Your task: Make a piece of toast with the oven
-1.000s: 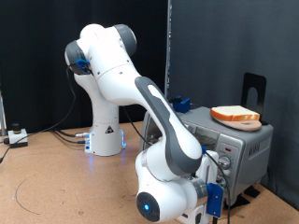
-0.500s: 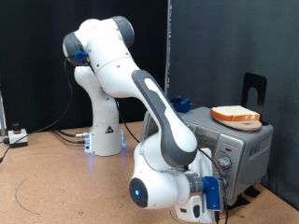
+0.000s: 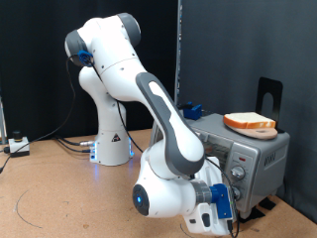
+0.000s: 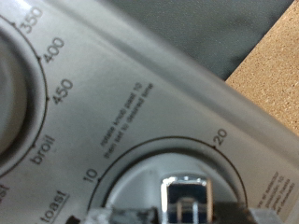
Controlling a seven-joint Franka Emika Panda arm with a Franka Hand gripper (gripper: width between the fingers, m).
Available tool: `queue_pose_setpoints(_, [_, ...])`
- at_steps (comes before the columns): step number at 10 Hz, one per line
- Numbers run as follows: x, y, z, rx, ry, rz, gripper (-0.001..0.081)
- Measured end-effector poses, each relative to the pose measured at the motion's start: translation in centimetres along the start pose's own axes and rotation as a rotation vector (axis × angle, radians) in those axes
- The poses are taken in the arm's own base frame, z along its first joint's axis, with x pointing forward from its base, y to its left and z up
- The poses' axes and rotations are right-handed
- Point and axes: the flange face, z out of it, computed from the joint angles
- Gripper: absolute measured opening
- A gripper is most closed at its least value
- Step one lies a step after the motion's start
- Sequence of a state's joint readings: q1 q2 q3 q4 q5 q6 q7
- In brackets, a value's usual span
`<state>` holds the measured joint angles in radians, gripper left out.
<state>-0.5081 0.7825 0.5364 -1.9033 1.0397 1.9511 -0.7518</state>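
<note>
The silver oven (image 3: 256, 157) stands on the table at the exterior view's right. One piece of toast (image 3: 249, 122), pale with a brown crust, lies flat on its top. A second slice and the oven's inside are out of view. My gripper (image 3: 230, 198) is pressed against the oven's knob panel. In the wrist view the panel (image 4: 140, 84) fills the frame, showing a temperature dial marked 350 to toast and a timer dial marked 10 and 20. The chrome timer knob (image 4: 187, 194) sits between my fingers, with my gripper (image 4: 187, 213) closed on it.
A black stand (image 3: 267, 94) rises behind the oven and a blue object (image 3: 190, 109) sits behind its far corner. Cables (image 3: 69, 145) and a small box (image 3: 18, 145) lie on the table at the exterior view's left. A black curtain hangs behind.
My arm's elbow and forearm have swung toward the exterior view's left and rolled, while the hand has stayed at the oven's knob panel. The toast on top has not moved.
</note>
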Motion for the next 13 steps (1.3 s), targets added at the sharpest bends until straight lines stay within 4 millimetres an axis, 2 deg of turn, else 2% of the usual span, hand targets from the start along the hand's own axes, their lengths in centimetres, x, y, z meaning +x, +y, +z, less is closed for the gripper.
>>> queue_pose_setpoints(5, [0.4,0.2,-0.5,-0.024,0.028,0.003,0.0096])
queue_pose_setpoints(7, [0.9,0.3,-1.5,-0.040,0.054,0.016,0.0358])
queue_pose_setpoints(8, [1.1,0.2,-2.0,-0.037,0.053,0.028,0.0358])
queue_pose_setpoints(9, [1.0,0.0,-2.8,-0.021,0.028,0.050,0.0560])
queue_pose_setpoints(10, [0.8,-0.2,-4.0,-0.005,-0.012,0.081,0.0560])
queue_pose_setpoints(11, [0.4,-0.4,-5.5,0.002,-0.047,0.112,0.0695])
queue_pose_setpoints(12, [0.1,-0.6,-7.1,-0.006,-0.068,0.144,0.0786])
queue_pose_setpoints(13, [-0.1,-0.8,-8.6,-0.026,-0.076,0.184,0.0786])
